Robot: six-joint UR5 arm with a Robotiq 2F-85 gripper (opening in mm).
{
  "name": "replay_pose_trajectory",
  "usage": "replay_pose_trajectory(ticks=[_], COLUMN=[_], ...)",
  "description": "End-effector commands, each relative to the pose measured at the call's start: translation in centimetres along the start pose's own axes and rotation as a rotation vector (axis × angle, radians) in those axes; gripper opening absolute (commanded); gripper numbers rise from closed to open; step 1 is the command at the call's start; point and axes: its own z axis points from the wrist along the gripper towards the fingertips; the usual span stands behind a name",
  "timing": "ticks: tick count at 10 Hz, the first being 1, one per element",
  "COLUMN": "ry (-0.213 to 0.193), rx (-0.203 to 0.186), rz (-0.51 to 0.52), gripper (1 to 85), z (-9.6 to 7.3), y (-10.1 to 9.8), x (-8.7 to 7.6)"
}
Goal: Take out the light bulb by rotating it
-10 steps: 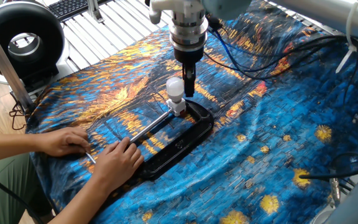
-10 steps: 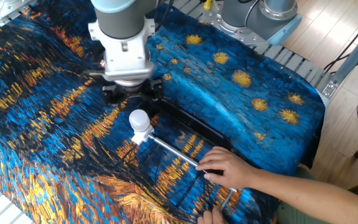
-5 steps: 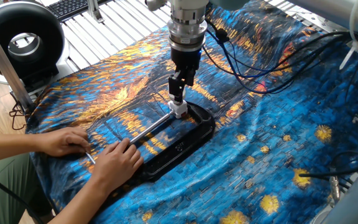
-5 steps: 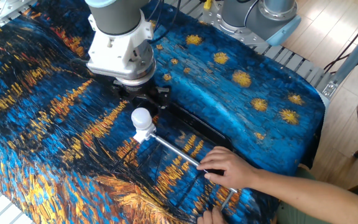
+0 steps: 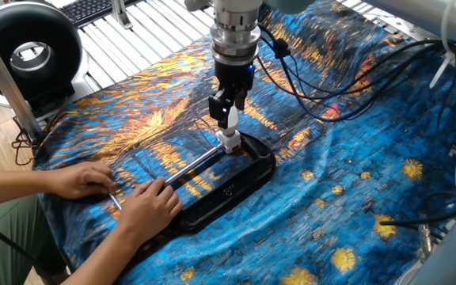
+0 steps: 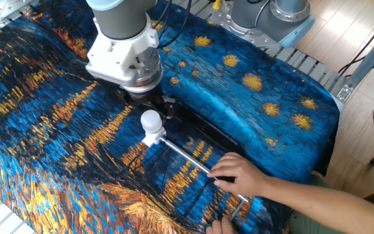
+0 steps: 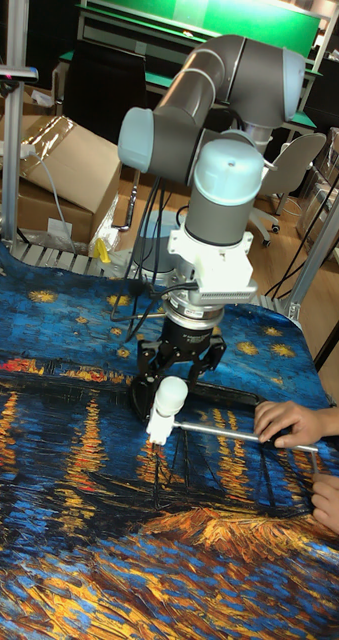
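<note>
Atop the small white socket [image 6: 152,138] at the rod's [image 6: 190,158] end, the light bulb [image 6: 150,121] stands upright, looking light, smooth and fragile, so the pincer [image 5: 226,112], open astride it, should clasp the globe gently.

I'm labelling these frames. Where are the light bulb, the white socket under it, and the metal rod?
light bulb [image 6: 150,119], the other fixed view, on its round frosted globe.
socket [image 6: 153,137], the other fixed view, on its white body below the bulb.
metal rod [image 6: 187,156], the other fixed view, midway along the shaft.
</note>
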Motion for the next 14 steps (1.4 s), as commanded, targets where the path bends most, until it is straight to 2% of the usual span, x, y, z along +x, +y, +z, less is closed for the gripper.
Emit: replay_pose_trajectory(ticks=[1,6,10,12,14], ry=[0.001,-0.008,-0.011,-0.012,-0.010], rx=[0.008,0.040,0.099,0.104,0.088], rz=[0.042,0.076,0.124,0.135,0.142], gripper=[59.3,58.7,57.3,56.7,56.3], z=[0.1,0.2,0.1,0.1,0.2], y=[-0.2,-0.9,-1.3,-1.2,-0.8], x=[-0.3,-0.7,-0.8,-0.8,-0.7])
